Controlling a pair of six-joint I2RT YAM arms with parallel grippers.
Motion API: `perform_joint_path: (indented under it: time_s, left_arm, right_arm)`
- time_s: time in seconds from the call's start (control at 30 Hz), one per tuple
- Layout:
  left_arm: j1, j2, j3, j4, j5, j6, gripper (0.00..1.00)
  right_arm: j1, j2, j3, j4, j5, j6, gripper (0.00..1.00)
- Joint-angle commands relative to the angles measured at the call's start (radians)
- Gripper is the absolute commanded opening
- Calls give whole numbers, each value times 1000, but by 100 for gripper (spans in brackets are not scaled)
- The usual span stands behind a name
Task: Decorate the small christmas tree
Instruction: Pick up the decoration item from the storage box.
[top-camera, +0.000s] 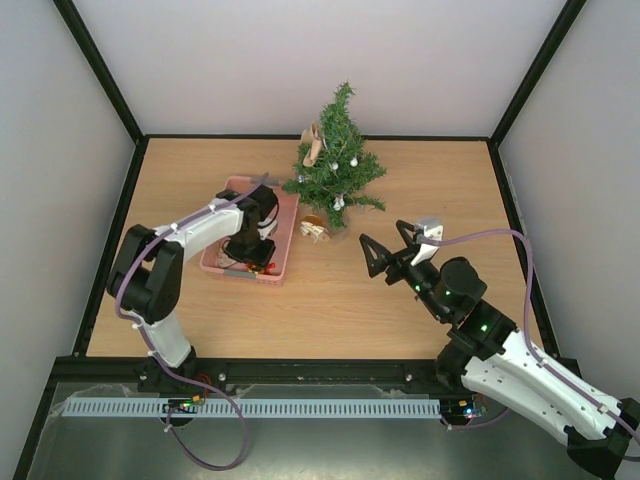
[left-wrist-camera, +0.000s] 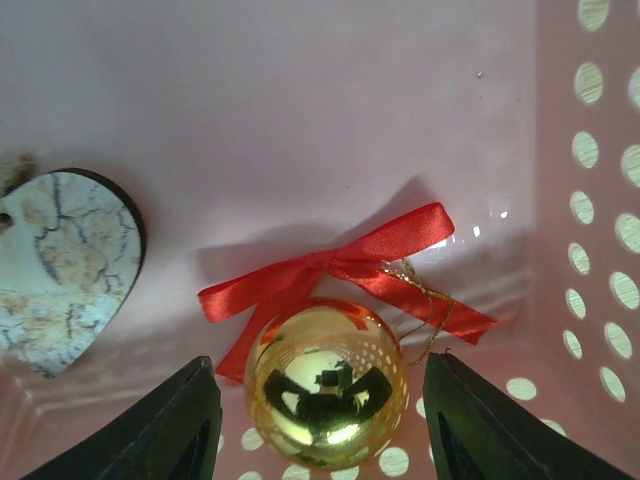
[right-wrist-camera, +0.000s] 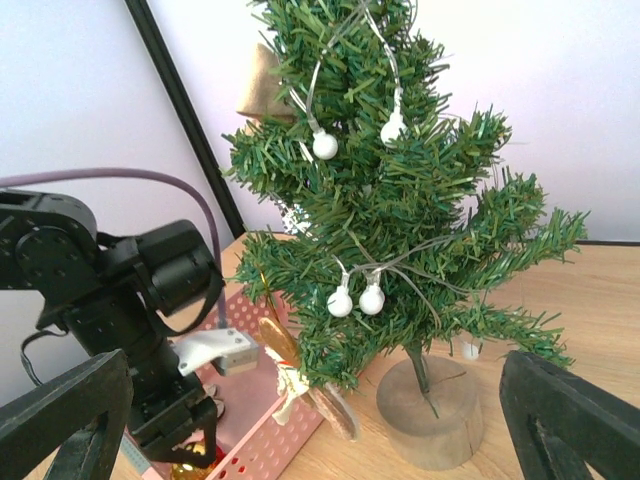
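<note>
The small christmas tree (top-camera: 337, 160) stands at the back middle of the table on a round wooden base (right-wrist-camera: 430, 412), strung with white bulbs and a tan ornament near its top. A wooden ornament (top-camera: 315, 228) hangs at its lower left. My left gripper (top-camera: 252, 253) is open inside the pink basket (top-camera: 288, 243), its jaws on either side of a gold bauble (left-wrist-camera: 326, 384) with a red ribbon bow (left-wrist-camera: 345, 265), not touching it. My right gripper (top-camera: 376, 256) is open and empty, right of the basket and in front of the tree.
A crackled white wooden heart (left-wrist-camera: 58, 262) lies on the basket floor left of the bauble. The basket's perforated wall (left-wrist-camera: 600, 200) is close on the right. Black frame posts and pale walls bound the table.
</note>
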Motion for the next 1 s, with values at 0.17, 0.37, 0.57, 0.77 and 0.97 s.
perform_joint_path:
  time_s: [0.17,0.37,0.57,0.77,0.97]
  left_arm:
    - [-33,64,-3,-53,-18,-69,55]
    - [-38,66,2,-55,-16,-76,45]
    - [-43,51,34,-49,3,-69,40]
    - [-42,-5,71,-34,2,-56,36]
    - [-39,-86,73,-2,12,-50,34]
  right_arm:
    - [-3,-56,-9,-4,13,-30,98]
    - [-3,-83,-16,-16,24,-38,98]
    - [-3,-84,-18,-21,24,-41,98]
    - [-3,-84,-17,-35,31,-39,98]
    - [-4,-84,-17,-39,50,-35,98]
